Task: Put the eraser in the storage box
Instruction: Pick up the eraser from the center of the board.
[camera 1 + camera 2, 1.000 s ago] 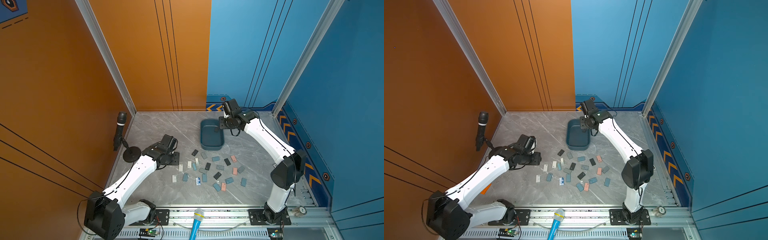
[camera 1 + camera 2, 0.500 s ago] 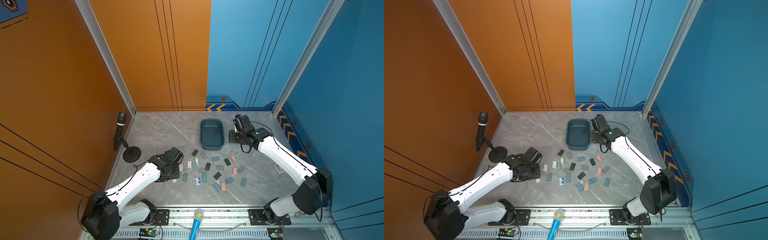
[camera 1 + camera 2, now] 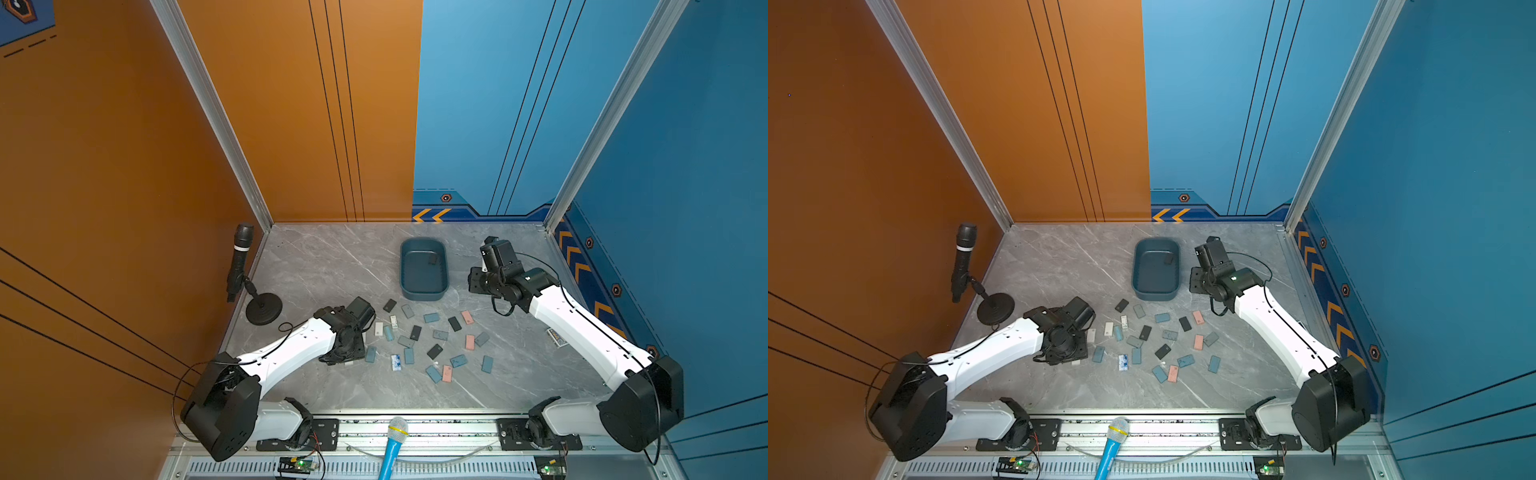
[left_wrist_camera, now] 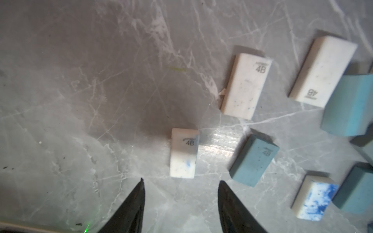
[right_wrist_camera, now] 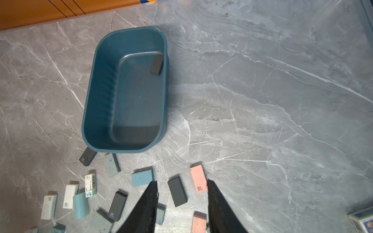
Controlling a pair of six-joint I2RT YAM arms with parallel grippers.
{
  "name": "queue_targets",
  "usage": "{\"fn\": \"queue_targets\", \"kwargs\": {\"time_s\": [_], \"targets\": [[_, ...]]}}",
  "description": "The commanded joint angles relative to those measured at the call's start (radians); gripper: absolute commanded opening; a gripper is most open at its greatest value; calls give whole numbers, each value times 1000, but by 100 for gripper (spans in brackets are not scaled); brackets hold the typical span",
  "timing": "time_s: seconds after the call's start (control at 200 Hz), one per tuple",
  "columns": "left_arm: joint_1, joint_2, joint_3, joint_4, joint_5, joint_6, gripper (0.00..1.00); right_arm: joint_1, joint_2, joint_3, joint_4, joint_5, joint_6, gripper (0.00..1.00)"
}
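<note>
The teal storage box (image 3: 423, 286) (image 3: 1156, 291) (image 5: 94, 113) stands at the back middle of the table, with one dark eraser (image 3: 432, 259) (image 5: 157, 65) lying inside. Several loose erasers (image 3: 434, 351) (image 3: 1163, 351) in white, blue, pink and black lie scattered in front of it. My left gripper (image 4: 181, 181) is open and low over the table at the pile's left edge, with a small white eraser (image 4: 184, 153) just beyond its tips. My right gripper (image 5: 182, 181) (image 3: 478, 282) hangs open and empty to the right of the box, above a black eraser (image 5: 177, 193) and a pink one (image 5: 198, 178).
A black microphone on a round stand (image 3: 262, 308) is at the left edge. A blue microphone (image 3: 392, 444) pokes in from the front rail. A small printed card box (image 3: 556, 336) (image 5: 363, 219) lies by the right arm. Walls close off three sides.
My right gripper has drawn back from over the storage box to its right side. My left gripper has swung toward the front and come down at the left edge of the eraser pile.
</note>
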Motion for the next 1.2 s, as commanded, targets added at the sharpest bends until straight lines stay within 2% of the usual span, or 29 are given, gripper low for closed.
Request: {"fn": "queue_targets", "kwargs": {"time_s": [0.0, 0.085, 0.431, 0.566, 0.741, 1.192], "targets": [[16, 17, -50, 95, 66, -41, 58, -12, -25, -18, 20, -9, 17, 42], [32, 33, -71, 129, 98, -50, 58, -16, -30, -14, 19, -24, 17, 42], [43, 32, -93, 97, 26, -64, 54, -16, -55, -54, 30, -36, 42, 42], [44, 52, -99, 94, 21, -57, 49, -16, -52, -57, 36, -41, 49, 42], [39, 93, -94, 94, 21, -37, 34, -15, -41, -53, 40, -51, 53, 41], [20, 90, -59, 66, -5, -5, 25, -13, -37, -53, 43, -53, 61, 41]]}}
